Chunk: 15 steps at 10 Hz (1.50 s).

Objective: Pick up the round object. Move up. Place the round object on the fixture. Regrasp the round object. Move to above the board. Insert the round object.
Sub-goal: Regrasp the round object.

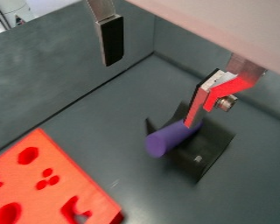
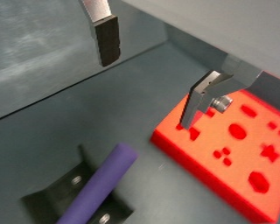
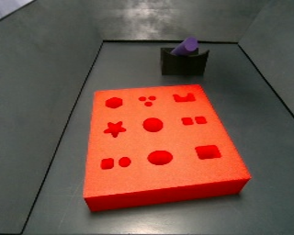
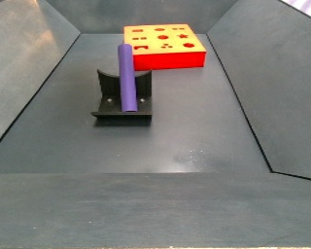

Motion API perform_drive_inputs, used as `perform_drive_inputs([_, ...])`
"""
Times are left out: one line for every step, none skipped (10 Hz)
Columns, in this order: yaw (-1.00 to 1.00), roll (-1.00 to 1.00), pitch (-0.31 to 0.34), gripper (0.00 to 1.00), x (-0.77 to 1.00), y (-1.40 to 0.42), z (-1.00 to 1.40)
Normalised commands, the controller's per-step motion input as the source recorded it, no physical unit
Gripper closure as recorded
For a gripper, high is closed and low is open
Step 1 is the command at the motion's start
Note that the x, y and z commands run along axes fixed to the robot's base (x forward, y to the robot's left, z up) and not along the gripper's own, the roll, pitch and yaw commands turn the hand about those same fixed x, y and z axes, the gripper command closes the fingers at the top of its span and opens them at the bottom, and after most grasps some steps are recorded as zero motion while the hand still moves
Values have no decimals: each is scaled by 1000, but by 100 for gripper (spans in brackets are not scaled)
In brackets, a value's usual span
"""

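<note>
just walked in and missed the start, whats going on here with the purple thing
A robot arm is partway through a peg job. The purple peg is resting on the small dark fixture, leaning in its notch, and nothing is holding it. The gripper is open and empty, hanging above the peg and fixture; it shows only in the wrist views. The red board with its shaped holes lies apart from the fixture on the floor, with nothing inserted in it yet.
</note>
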Motion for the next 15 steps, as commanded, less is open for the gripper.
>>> perform_drive_inputs([15, 1000, 0, 0, -5, -16, 9])
perform_drive_inputs([16, 1000, 1, 0, -3, -15, 9])
perform_drive_inputs([17, 1000, 7, 0, -4, -19, 7])
perform_drive_inputs([19, 1000, 11, 0, 1, -18, 8])
perform_drive_inputs([21, 1000, 18, 0, 17, -22, 1])
perform_drive_inputs([23, 1000, 27, 0, 25, -20, -2])
perform_drive_inputs([26, 1000, 37, 0, 37, -25, -1])
perform_drive_inputs([30, 1000, 50, 0, 50, -28, -2])
perform_drive_inputs([38, 1000, 73, 0, 66, -31, -4])
perform_drive_inputs([45, 1000, 94, 0, 75, -36, -1])
perform_drive_inputs([64, 1000, 127, 0, 85, -39, -1])
perform_drive_inputs([85, 1000, 158, 0, 92, -41, -5])
perform_drive_inputs([107, 1000, 180, 0, 94, -43, -8])
perform_drive_inputs([145, 828, 192, 0, 101, -49, -3])
perform_drive_inputs([174, 566, 175, 0, 101, -50, -7])
